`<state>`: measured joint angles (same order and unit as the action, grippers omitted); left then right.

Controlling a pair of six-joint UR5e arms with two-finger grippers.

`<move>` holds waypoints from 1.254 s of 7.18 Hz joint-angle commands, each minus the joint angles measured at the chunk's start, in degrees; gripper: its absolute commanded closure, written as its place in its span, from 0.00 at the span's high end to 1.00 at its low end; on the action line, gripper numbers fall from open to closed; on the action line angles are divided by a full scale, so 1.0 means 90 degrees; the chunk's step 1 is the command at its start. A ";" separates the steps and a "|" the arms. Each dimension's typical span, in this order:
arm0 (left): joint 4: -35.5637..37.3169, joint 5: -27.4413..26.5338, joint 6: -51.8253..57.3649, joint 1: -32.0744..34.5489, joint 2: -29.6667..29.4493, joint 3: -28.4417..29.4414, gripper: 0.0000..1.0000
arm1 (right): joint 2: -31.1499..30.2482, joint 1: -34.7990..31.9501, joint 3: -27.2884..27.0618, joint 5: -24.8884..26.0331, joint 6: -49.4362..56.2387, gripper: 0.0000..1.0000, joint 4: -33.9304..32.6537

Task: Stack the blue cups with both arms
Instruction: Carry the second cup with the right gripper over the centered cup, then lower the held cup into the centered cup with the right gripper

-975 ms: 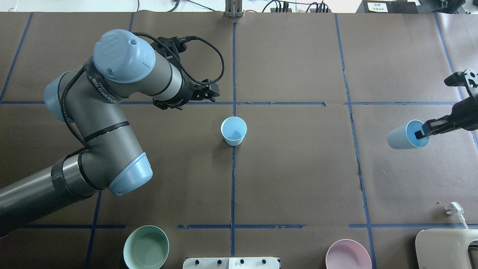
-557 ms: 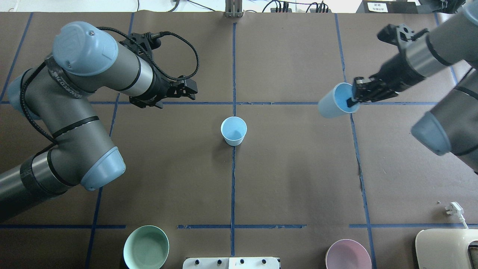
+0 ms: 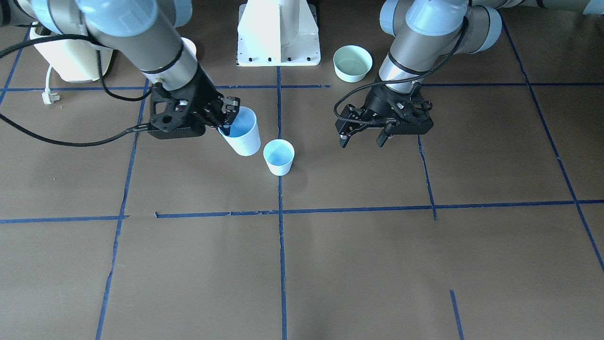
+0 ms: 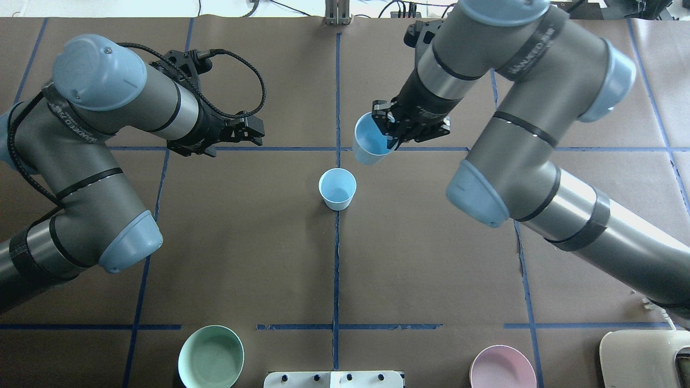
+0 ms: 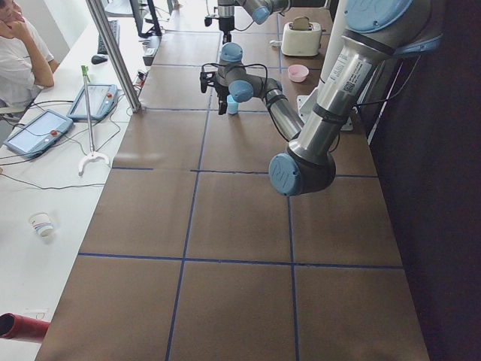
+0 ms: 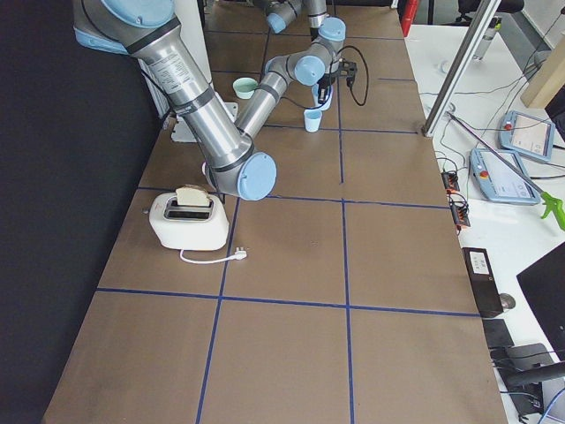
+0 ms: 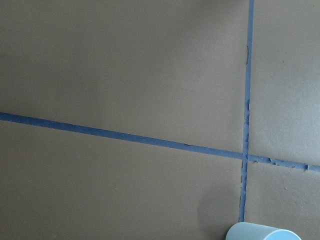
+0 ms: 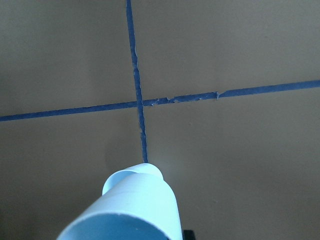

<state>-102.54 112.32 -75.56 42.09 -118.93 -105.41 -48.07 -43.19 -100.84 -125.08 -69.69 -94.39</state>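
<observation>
One blue cup stands upright on the brown table at the central tape cross, also in the front view. My right gripper is shut on the rim of the second blue cup, one finger inside it. That cup hangs tilted above the table, just to the robot's right of the standing cup, and shows in the front view and right wrist view. My left gripper is open and empty, off to the standing cup's other side. The left wrist view shows only part of the standing cup's side and rim.
A mint-green bowl and a pink bowl sit at the robot-side edge, either side of the white pedestal. A toaster with a loose plug stands at the robot's near right.
My right arm has swung in from the table's right side with the cup, to beside the standing cup. My left arm has drawn back leftward, away from the centre.
</observation>
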 commanded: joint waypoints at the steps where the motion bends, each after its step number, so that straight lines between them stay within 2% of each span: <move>1: 0.0007 0.0001 0.0016 0.0011 0.0041 -0.0007 1.00 | 0.0476 0.0481 0.0722 0.0402 -0.0401 0.00 -0.0001; 8: 0.0007 0.0001 0.0006 0.0011 0.0051 -0.0046 1.00 | 0.0642 0.0697 0.1134 0.0412 -0.0499 0.02 0.0019; 9: 0.0007 0.0001 0.0006 0.0011 0.0051 -0.0036 1.00 | 0.0692 0.0698 0.1174 0.0412 -0.0479 0.24 0.0028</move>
<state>-102.48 112.32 -75.50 42.19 -118.48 -105.81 -42.52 -36.96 -90.99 -121.36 -74.14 -94.20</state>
